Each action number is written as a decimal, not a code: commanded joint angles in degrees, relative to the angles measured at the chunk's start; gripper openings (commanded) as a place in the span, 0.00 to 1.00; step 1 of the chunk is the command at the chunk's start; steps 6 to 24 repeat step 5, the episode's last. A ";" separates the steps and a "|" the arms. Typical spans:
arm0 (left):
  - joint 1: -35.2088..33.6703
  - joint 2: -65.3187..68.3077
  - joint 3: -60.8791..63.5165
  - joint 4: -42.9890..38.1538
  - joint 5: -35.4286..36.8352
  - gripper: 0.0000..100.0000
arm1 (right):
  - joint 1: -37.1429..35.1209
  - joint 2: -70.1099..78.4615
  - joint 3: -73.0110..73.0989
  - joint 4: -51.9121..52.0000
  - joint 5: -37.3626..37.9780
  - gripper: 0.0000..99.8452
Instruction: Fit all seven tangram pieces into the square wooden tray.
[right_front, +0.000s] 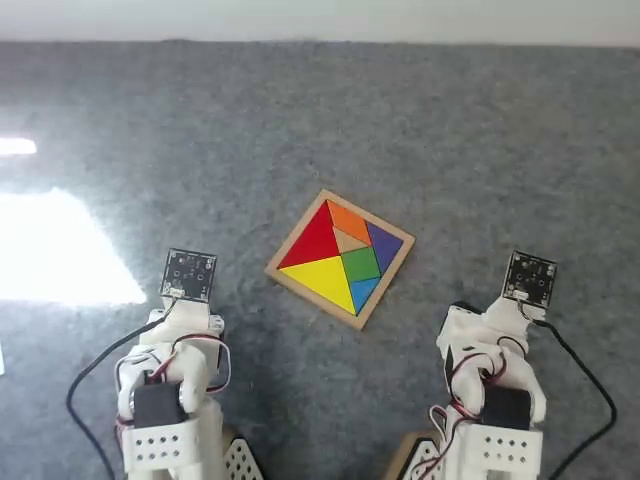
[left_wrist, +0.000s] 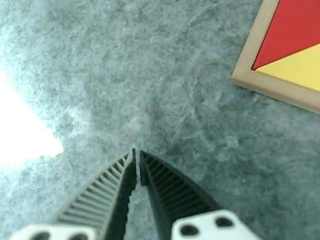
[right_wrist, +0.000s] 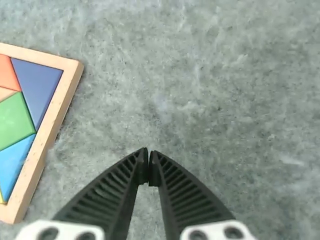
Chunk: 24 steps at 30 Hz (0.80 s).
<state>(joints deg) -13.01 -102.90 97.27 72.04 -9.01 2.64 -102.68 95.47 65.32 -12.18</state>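
The square wooden tray (right_front: 275, 270) lies turned like a diamond in the middle of the grey felt. It holds a red triangle (right_front: 315, 240), a yellow triangle (right_front: 325, 278), an orange piece (right_front: 349, 220), a purple piece (right_front: 385, 243), a green square (right_front: 360, 263), a blue triangle (right_front: 364, 291) and a tan triangle (right_front: 348, 241). In the left wrist view my left gripper (left_wrist: 136, 152) is shut and empty, off the tray's corner (left_wrist: 250, 75). Beside the tray's edge (right_wrist: 55, 117), my right gripper (right_wrist: 148, 151) is shut with nothing in it. Both arms sit near the table's front, at the left (right_front: 175, 370) and the right (right_front: 495, 365).
Grey felt (right_front: 200, 130) covers the table around the tray. A bright patch of light (right_front: 50, 245) lies on the felt at the left. A pale wall strip (right_front: 320, 18) runs along the far edge.
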 joint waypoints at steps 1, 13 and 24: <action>0.26 -1.14 -0.84 0.26 -0.26 0.01 | 0.66 -0.48 0.97 0.66 0.70 0.01; 0.26 -1.14 -0.84 0.26 -0.26 0.01 | 0.66 -0.48 0.97 0.66 0.70 0.01; 0.26 -1.14 -0.84 0.26 -0.26 0.01 | 0.66 -0.48 0.97 0.66 0.70 0.01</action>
